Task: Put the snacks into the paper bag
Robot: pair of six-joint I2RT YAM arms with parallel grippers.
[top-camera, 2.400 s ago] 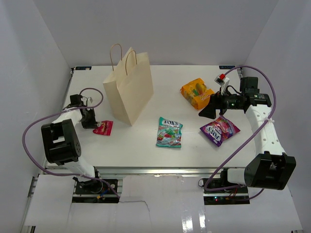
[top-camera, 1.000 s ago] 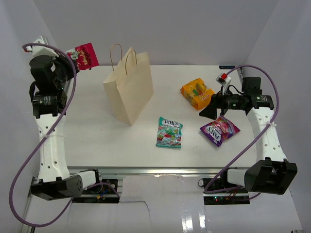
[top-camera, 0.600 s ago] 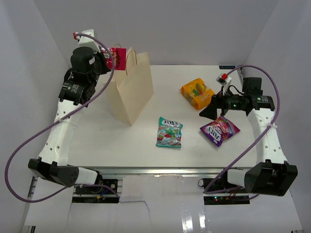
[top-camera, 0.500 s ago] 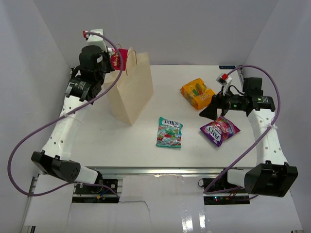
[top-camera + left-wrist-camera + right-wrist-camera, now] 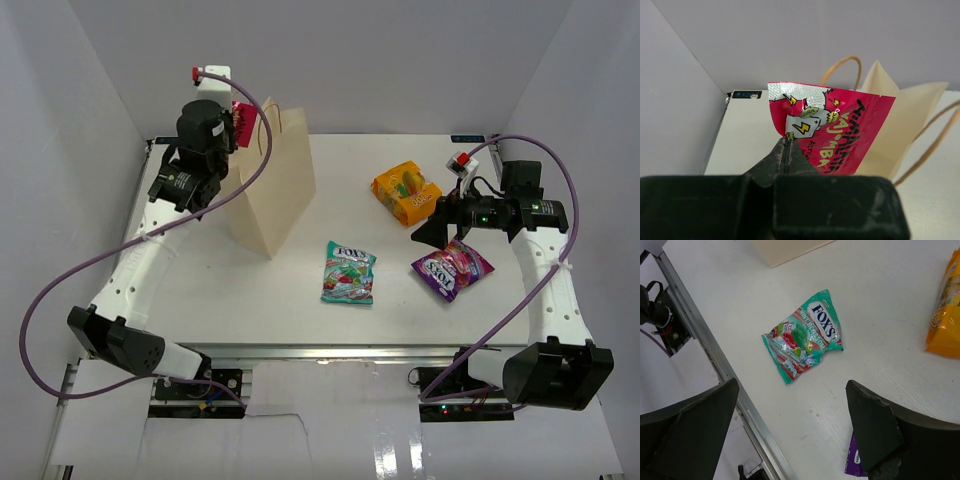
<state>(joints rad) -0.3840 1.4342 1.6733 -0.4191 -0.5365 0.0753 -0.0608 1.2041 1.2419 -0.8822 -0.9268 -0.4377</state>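
The tan paper bag (image 5: 268, 185) stands upright at the back left of the table, its handles up. My left gripper (image 5: 235, 122) is raised beside the bag's top, shut on the edge of the small red sachet (image 5: 244, 116). In the left wrist view the sachet (image 5: 840, 131) sticks up from the closed fingertips (image 5: 788, 145), with the bag's mouth (image 5: 890, 125) just behind it. The teal Fox's packet (image 5: 349, 272), the purple packet (image 5: 452, 268) and the orange pack (image 5: 405, 192) lie on the table. My right gripper (image 5: 436, 228) hovers open between the orange and purple packets, holding nothing.
The right wrist view looks down on the teal packet (image 5: 805, 335), with the orange pack (image 5: 945, 315) at the right edge and a purple corner (image 5: 856, 460) under one finger. The table's metal front rail (image 5: 735, 385) runs diagonally at the left. White walls close in the sides and back.
My left arm has lifted the red sachet from the table to the top of the paper bag. The right arm has stayed still.
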